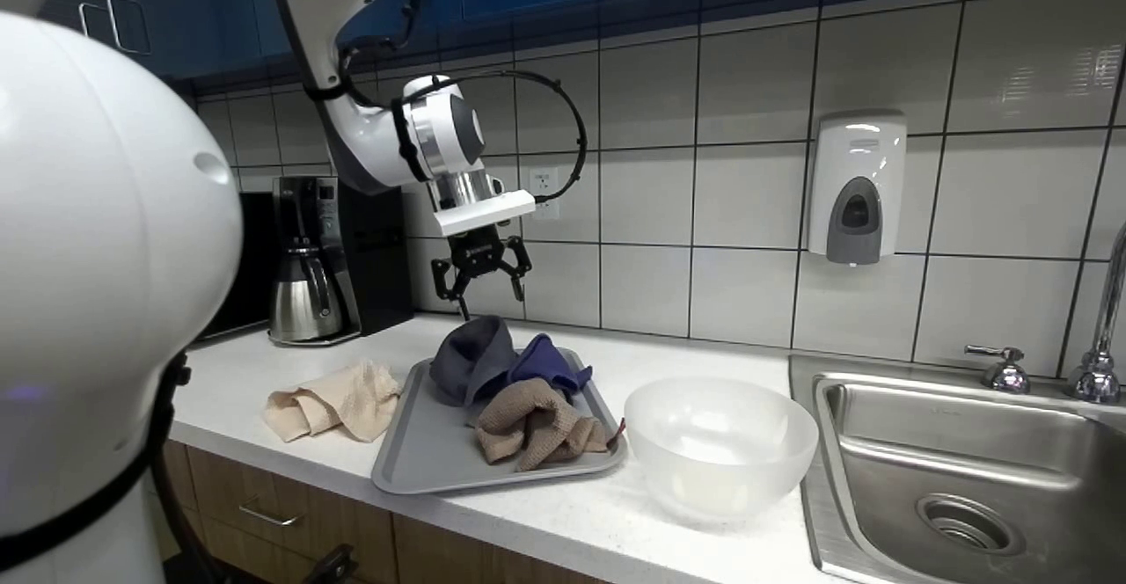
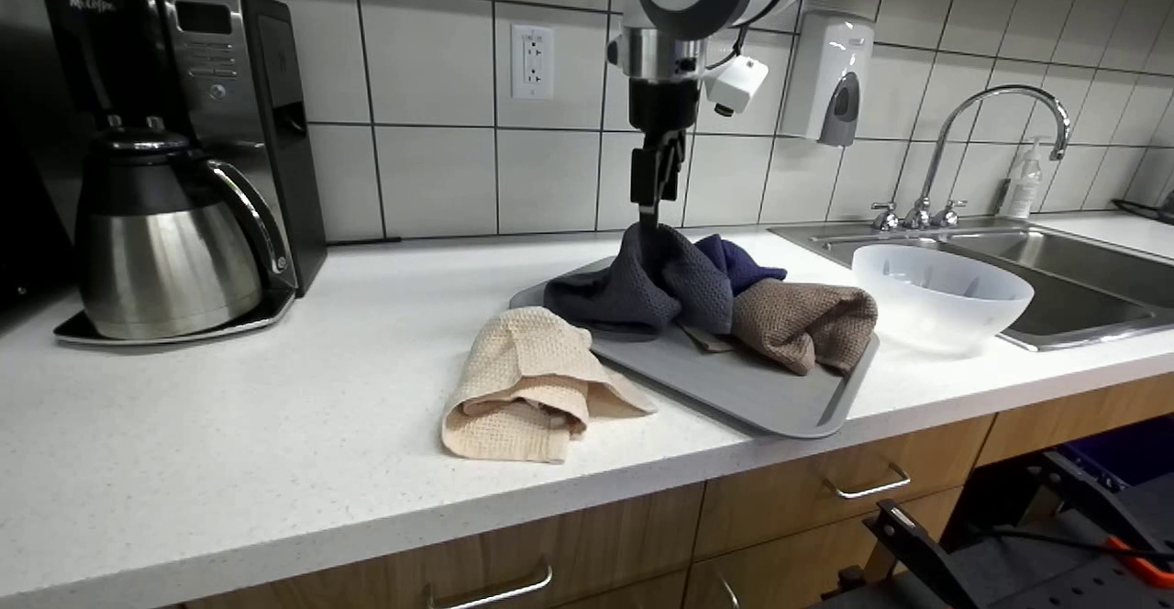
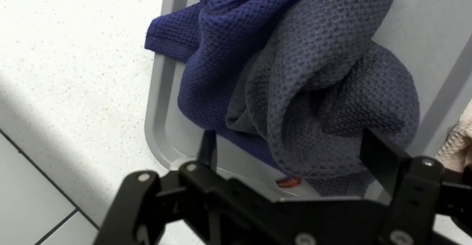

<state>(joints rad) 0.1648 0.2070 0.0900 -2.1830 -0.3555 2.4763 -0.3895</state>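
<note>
Tray point(image 1: 422, 465) beneath a gripper point(image 1: 492, 304) with parted fingers

From where I stand, the cloth handling looks partway along, though that's a judgement. The dark gray cloth point(image 2: 614, 293), the purple cloth point(image 3: 221, 68) and the brown cloth point(image 1: 528, 426) lie bunched on the tray, the purple one with a corner over the rim. The cream cloth point(image 2: 523, 366) is off it, crumpled on the counter point(image 2: 321, 426) just beside the tray. Close by the tray's opposite side stands a frosted bowl point(image 1: 721, 470); all four cloths lie outside it. What is left I can only weigh by that: three cloths aboard the tray, one not.

The arm point(image 1: 378, 144) reaches in above the tray and bends at the wrist, so the gripper hangs over the tray's back end, pointing down with a slight lean. Its fingers stand well apart, nothing pinched between them, right above the folds of the dark gray cloth. Whether a fingertip brushes the fabric, I can't tell.
</note>
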